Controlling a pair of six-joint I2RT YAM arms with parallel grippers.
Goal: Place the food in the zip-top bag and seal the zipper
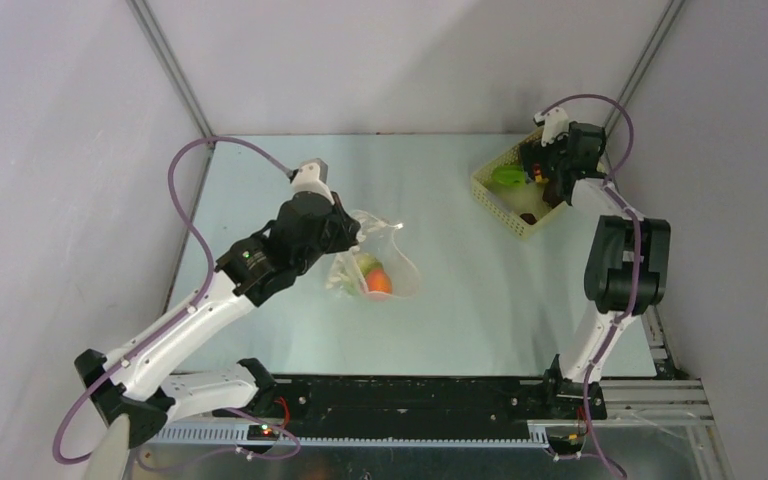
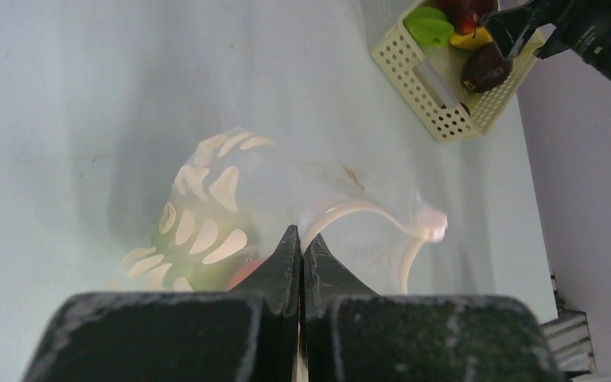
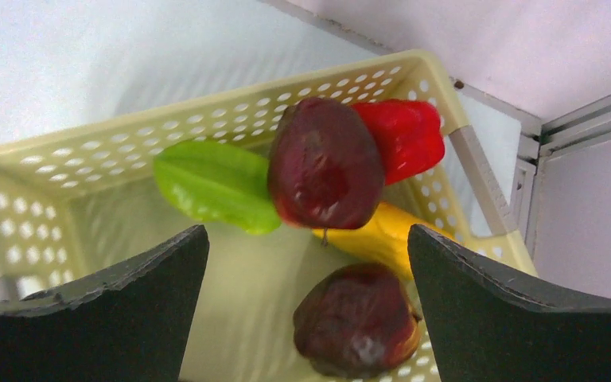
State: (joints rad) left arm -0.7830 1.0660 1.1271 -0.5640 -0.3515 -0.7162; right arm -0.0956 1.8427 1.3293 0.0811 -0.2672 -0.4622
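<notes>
The zip-top bag (image 1: 392,262) lies mid-table with an orange piece (image 1: 380,283) and a green piece (image 1: 364,266) of food inside. My left gripper (image 1: 356,236) is shut on the bag's mouth edge; in the left wrist view its jaws (image 2: 301,239) pinch the whitish zipper (image 2: 358,210), which curves away to the right. My right gripper (image 3: 308,231) is open above the basket, over two dark maroon fruits (image 3: 326,163) (image 3: 358,318), a red pepper (image 3: 407,135), a green piece (image 3: 215,183) and a yellow piece (image 3: 366,236).
The pale yellow perforated basket (image 1: 492,190) stands at the far right of the table, near the right wall and a metal frame post (image 3: 541,159). It also shows in the left wrist view (image 2: 414,68), with the right gripper (image 2: 525,32) above it.
</notes>
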